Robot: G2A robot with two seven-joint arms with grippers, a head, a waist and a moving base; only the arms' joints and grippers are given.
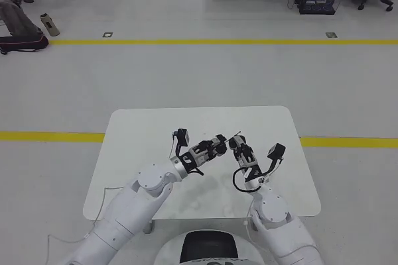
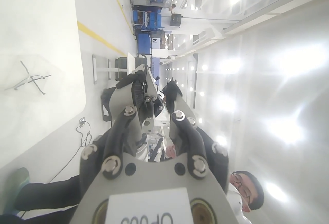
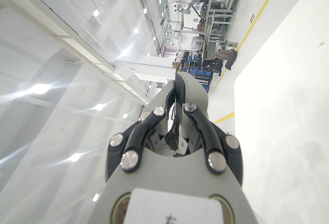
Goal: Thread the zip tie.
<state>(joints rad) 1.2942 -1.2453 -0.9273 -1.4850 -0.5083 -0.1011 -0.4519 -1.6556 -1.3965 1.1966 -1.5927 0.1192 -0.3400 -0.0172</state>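
The right gripper (image 3: 177, 79) has its fingers pressed together on a thin zip tie (image 1: 237, 135). The short free end of the tie sticks out past the tips, above the middle of the table (image 1: 152, 126). The left gripper (image 2: 151, 84) hangs just beside it, also above the table's middle, with its fingers apart. Some loose ties (image 2: 28, 79) lie crossed on the table.

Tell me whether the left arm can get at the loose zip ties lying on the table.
Probably yes. The left tool is open above the table, and nothing lies between it and the zip ties; it would need to turn down.
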